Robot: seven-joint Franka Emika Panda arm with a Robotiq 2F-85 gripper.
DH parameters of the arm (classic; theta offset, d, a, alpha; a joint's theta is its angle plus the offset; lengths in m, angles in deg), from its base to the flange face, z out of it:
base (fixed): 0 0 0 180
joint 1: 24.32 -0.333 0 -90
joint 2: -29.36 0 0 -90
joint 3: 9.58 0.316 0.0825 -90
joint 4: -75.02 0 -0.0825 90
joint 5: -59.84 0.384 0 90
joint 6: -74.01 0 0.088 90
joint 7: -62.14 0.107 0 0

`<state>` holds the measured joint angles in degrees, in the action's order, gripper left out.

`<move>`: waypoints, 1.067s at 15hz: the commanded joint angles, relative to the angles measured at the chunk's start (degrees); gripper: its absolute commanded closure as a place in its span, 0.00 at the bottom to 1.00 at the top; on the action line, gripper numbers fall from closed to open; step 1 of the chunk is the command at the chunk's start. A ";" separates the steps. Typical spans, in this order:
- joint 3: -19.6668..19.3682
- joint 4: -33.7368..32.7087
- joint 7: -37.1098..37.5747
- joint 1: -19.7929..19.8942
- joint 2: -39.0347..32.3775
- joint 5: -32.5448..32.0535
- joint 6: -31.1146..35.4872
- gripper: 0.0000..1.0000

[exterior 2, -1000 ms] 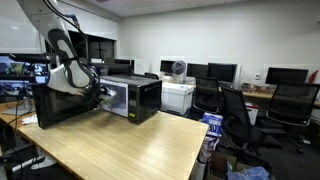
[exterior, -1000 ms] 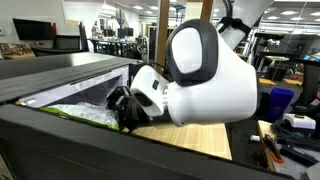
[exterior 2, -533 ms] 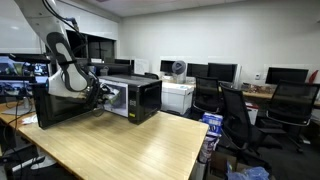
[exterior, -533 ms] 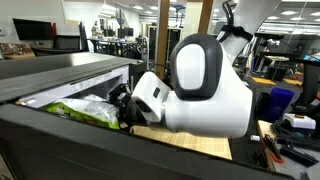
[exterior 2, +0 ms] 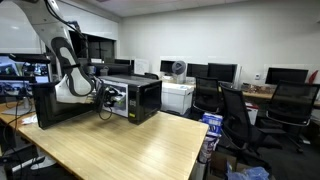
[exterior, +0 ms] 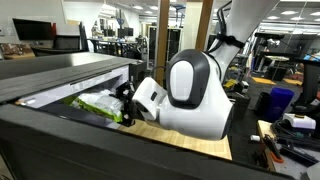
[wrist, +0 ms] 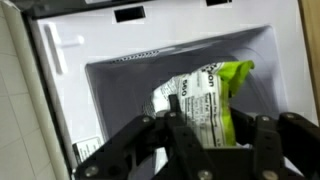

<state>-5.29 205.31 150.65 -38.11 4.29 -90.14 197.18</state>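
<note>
Arm (exterior: 195, 95) has been swinging back over the last second. Bag (exterior: 98, 104) is riding with it, now showing greener and higher at the microwave (exterior 2: 140, 95) mouth. Reading: the grip is holding and the bag is travelling with the hand, not slipping free.

Gripper (wrist: 222, 150) is standing partly closed, fingers pinching the bag's near end. In the wrist view the bag is sticking out ahead of the fingers into the white cavity (wrist: 120, 110). Cannot tell if it is touching the floor. Door (exterior 2: 60, 108) is standing open alongside.
</note>
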 commanded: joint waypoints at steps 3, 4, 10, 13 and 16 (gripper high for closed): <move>-12.81 -3.68 7.75 -11.99 -4.88 0.00 -1.78 0.92; -14.99 -4.34 9.48 -14.07 -5.95 0.00 -1.97 0.92; -27.21 -8.17 19.54 -24.80 -12.38 0.00 -1.28 0.92; -32.30 -8.01 23.74 -29.04 -12.85 0.00 2.08 0.42; -37.15 -7.51 27.83 -33.73 -12.00 0.01 8.07 0.32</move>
<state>-37.43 197.30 174.40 -67.75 -8.51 -90.13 200.74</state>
